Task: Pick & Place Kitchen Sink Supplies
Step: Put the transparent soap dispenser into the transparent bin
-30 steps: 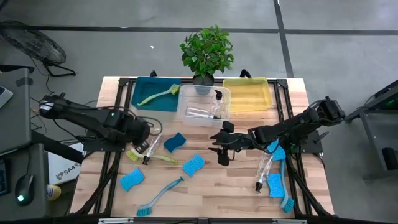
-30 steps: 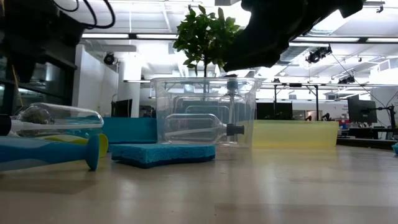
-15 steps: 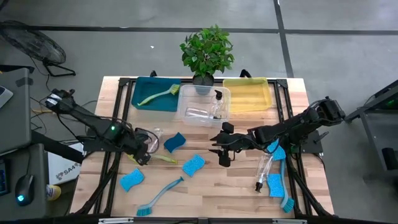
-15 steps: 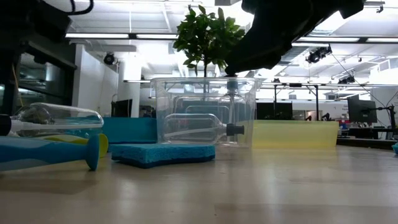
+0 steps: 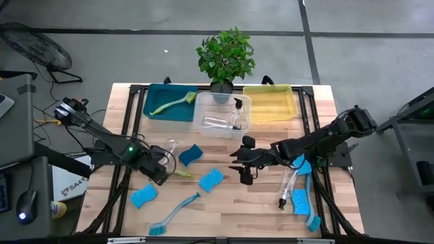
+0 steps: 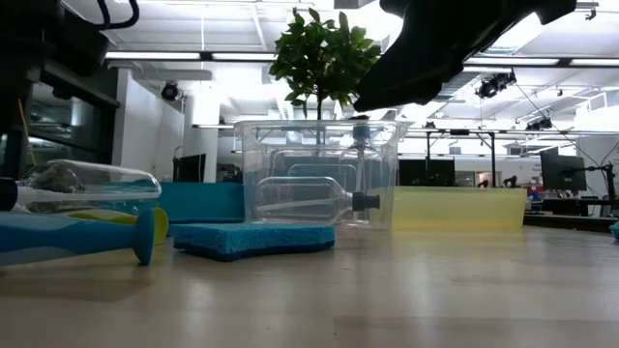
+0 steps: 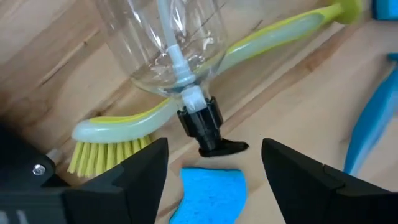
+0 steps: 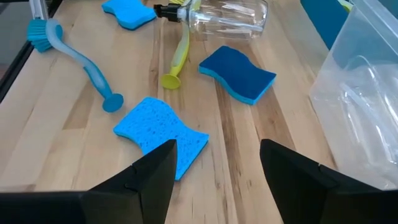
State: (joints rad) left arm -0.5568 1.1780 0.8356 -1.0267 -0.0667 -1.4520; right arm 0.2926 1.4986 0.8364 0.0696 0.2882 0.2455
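Note:
A clear bottle (image 5: 167, 149) with a black pump top (image 7: 205, 127) lies on the table across a yellow-green dish brush (image 7: 155, 112). My left gripper (image 5: 160, 173) (image 7: 214, 168) hangs open over the pump end, pointing down, one finger on either side and touching nothing. A blue sponge (image 7: 211, 193) lies under it. My right gripper (image 5: 244, 171) (image 8: 217, 180) stands open above mid-table, over a light blue sponge (image 8: 163, 134). A darker sponge (image 5: 190, 154) and a blue brush (image 5: 175, 211) lie nearby.
At the far edge stand a teal bin (image 5: 157, 95) holding a green brush, a clear bin (image 5: 203, 108) holding bottles, a yellow bin (image 5: 269, 103) and a potted plant (image 5: 226, 57). Another bottle (image 5: 289, 183), sponges and a blue brush (image 5: 310, 203) lie at the right.
My left arm has swung and its gripper has gone toward the table's near edge and a little down, ending over the bottle's pump end. The bottle and brush have stayed where they were.

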